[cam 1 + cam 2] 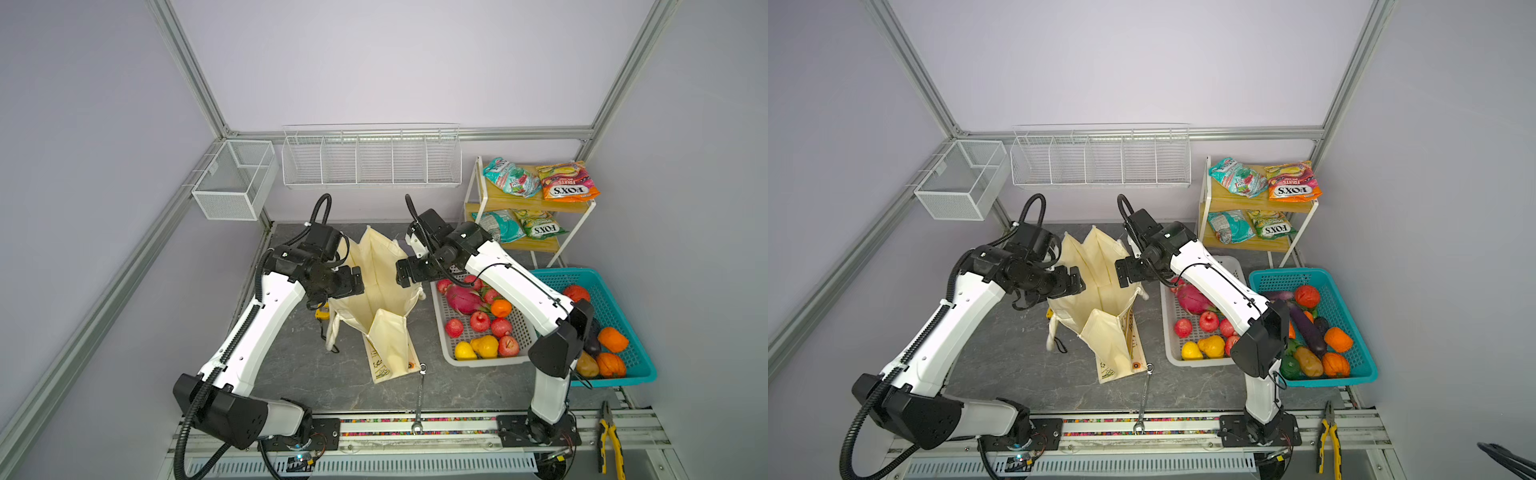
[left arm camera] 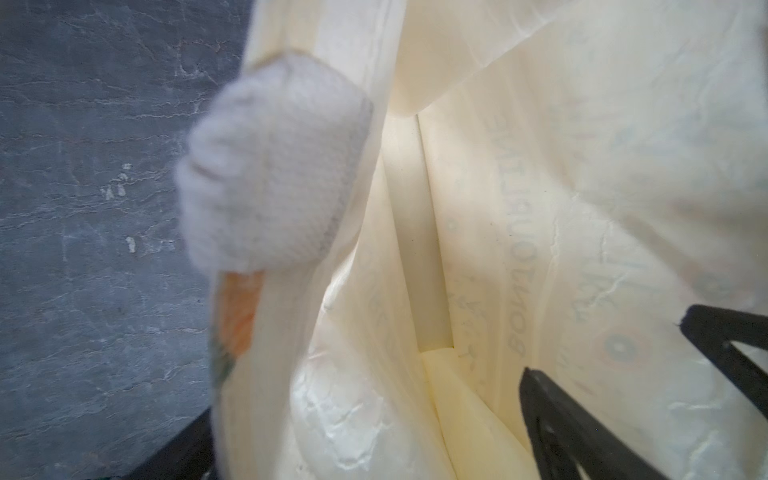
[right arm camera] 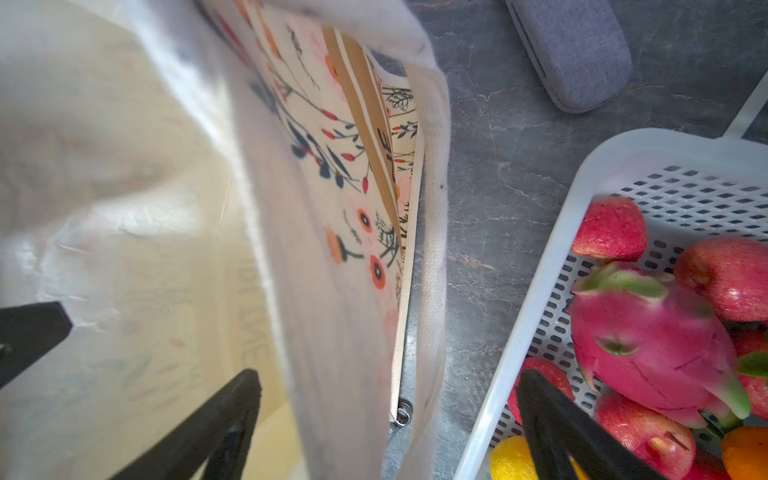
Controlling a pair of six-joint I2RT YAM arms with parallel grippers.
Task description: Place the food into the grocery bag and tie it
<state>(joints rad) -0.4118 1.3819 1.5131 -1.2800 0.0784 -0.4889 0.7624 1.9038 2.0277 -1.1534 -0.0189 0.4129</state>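
Grocery bag [image 1: 384, 286] stands upright on the surface [image 1: 316, 374] between the two arms, mouth open. In both top views the long axis of the mouth runs from the far wall toward the robot base. No food is visible inside it.

All food lies to the right of the bag. Fruit sits in the grey basket [image 1: 446, 353] just beside the bag, more produce in the teal basket [image 1: 623, 380] beyond it, and packets on the yellow rack [image 1: 494, 203] at the far right. The right arm is judged the nearer one for a first pick.

Left end effector [image 1: 357, 281] sits at the left rim of the bag, released. One of its fingers [image 2: 561, 424] is inside the bag and clamps nothing; its partner is mostly cut off at the frame edge.

Right end effector [image 1: 401, 276] sits at the right rim, also released, with its fingers [image 3: 224, 403] spread wide to either side of the printed wall. The dragon fruit [image 3: 648, 340] lies close by, on the side away from the bag, with its long axis diagonal in the grey basket.

Obstructions:
- The right arm covers part of both baskets in both top views.
- The bag floor is only partly visible.
- The rope handle [image 2: 270, 166] is blurred.
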